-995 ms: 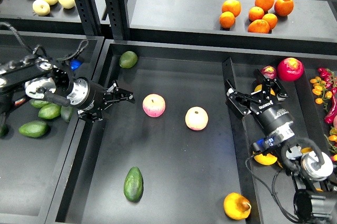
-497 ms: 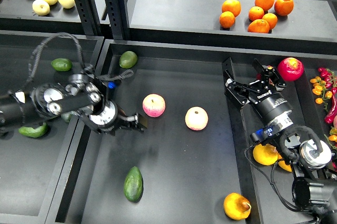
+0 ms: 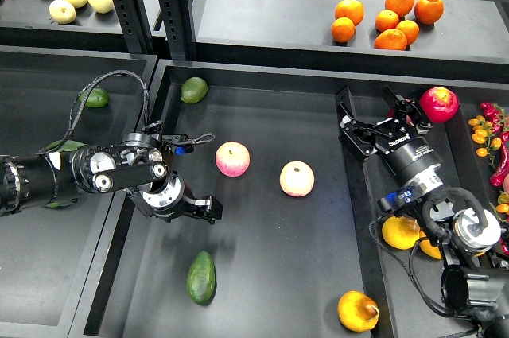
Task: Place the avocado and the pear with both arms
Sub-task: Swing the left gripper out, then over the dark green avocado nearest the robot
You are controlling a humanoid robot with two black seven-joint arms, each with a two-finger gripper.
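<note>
Head view: the left gripper (image 3: 203,207) is seen over the middle tray (image 3: 262,290), its dark fingers (image 3: 208,204) too small and end-on for their spread to be told. The avocado (image 3: 201,277) lies on the tray floor below these fingers, apart from them and untouched. Up and to the right of the fingers, two apples (image 3: 232,159) (image 3: 297,178) are set side by side, the nearer one close by. A smaller avocado (image 3: 193,89) is found well above the fingers, near the tray's far left corner. The right gripper (image 3: 380,123) is held over the right tray (image 3: 374,219), beside the wall that parts the two trays; its fingers (image 3: 352,133) are spread wide with nothing between them. A red apple (image 3: 439,104) is placed just right of these fingers. The pear (image 3: 358,310) rests well below them, in the middle tray's near right corner, touched by neither gripper. Oranges (image 3: 388,21) are piled on the shelf above.
</note>
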